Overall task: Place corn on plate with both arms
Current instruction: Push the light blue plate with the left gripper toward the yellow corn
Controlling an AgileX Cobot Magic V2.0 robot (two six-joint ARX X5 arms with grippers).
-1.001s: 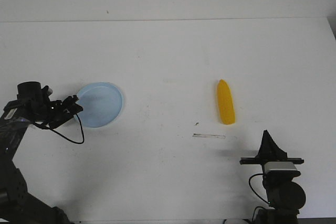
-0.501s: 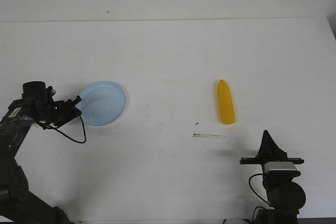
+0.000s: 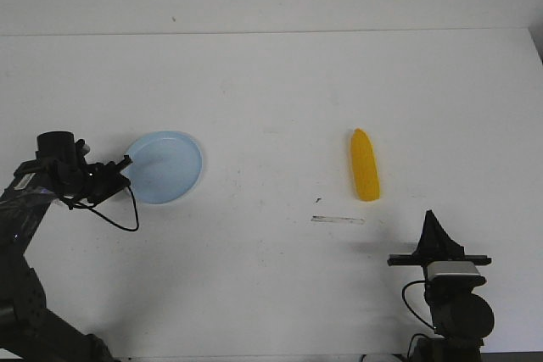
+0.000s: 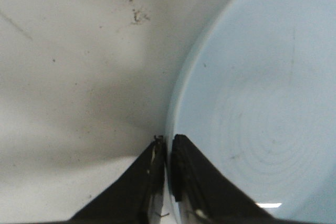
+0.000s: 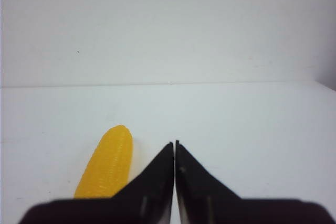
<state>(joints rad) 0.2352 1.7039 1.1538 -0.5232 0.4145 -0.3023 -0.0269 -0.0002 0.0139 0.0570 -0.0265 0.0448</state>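
Tabletop [image 3: 280,108]: white, with faint scuffs and a short pale strip [image 3: 338,220] lying in front of the corn.
Plate [image 3: 165,167]: pale blue, round, on the left part of the tabletop, well apart from the corn.
Left claw [image 3: 124,164]: at the plate's left edge; the left wrist view shows its two fingers [image 4: 191,182] clamped on the plate's rim, one on each side.
Corn [image 3: 365,164]: yellow cob lying flat right of centre, pointed end toward the far side, touching nothing but the tabletop.
Right claw [image 3: 431,218]: near the front edge, in front of the corn and to its right from the robot's side and apart from it; fingers together, nothing between them.
Plate contents: none seen.
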